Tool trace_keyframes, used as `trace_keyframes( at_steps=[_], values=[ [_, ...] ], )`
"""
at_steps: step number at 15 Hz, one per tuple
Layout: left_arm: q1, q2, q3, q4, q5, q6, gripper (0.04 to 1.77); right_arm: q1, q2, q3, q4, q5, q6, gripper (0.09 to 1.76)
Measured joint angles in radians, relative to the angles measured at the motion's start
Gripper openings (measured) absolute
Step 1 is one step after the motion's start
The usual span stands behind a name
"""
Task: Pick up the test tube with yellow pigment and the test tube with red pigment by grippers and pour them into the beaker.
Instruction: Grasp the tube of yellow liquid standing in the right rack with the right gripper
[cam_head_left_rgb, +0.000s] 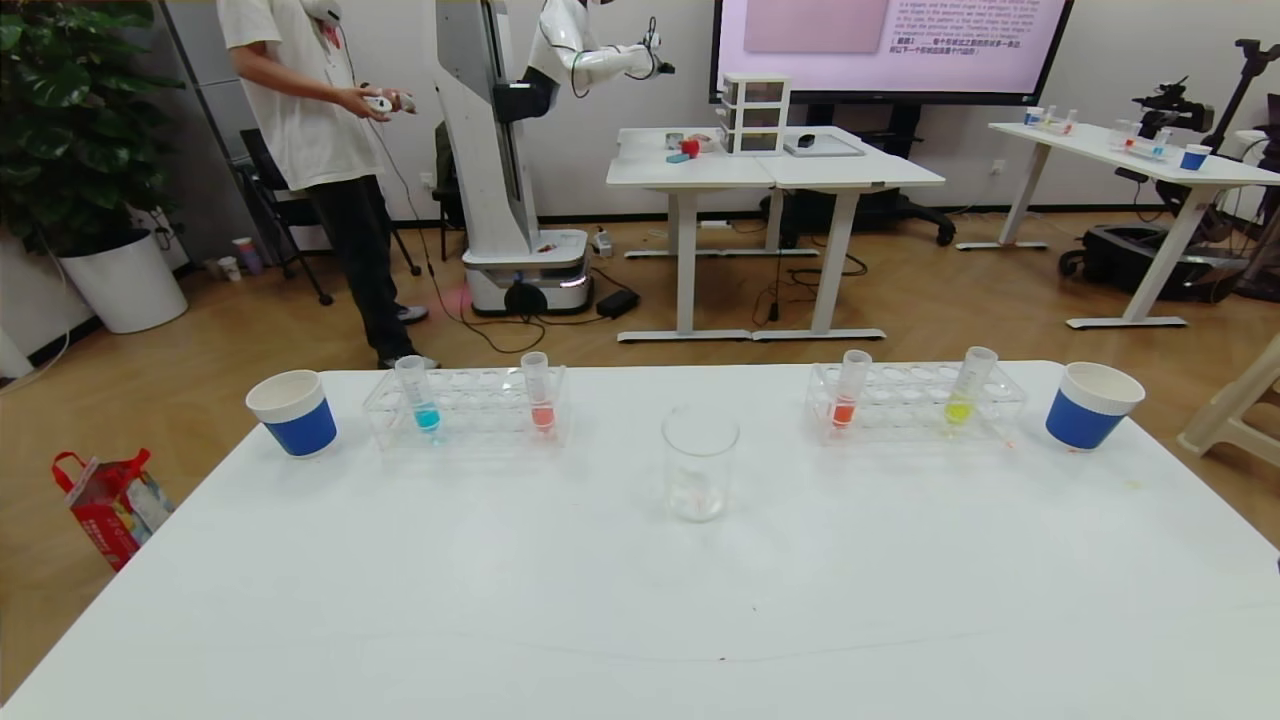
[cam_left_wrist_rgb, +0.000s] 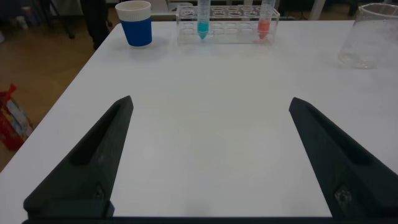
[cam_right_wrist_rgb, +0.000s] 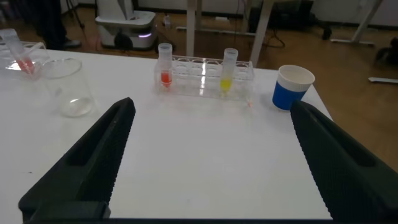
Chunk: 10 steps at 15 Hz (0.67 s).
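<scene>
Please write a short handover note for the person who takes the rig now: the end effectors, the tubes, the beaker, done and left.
Left end effector: open, empty, above bare table.
Right end effector: open, empty, likewise.
Yellow tube and a red tube: upright in the right rack.
Beaker: centre, looks empty.
Done: nothing.
Left: pick up both tubes and pour them into the beaker.

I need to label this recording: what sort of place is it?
Probably a robotics lab or test room: test-tube racks and a glass beaker on a white table, another robot behind, a large wall screen.
</scene>
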Motion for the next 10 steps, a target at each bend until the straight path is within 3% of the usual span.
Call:
trace_keyframes(
  at_steps=[10],
  values=[
    [0.000, 0.000, 0.000, 0.000, 0.000, 0.000, 1.75, -0.056, 0.674, -0.058, -0.551, 0.030, 0.030, 1.74]
  ],
)
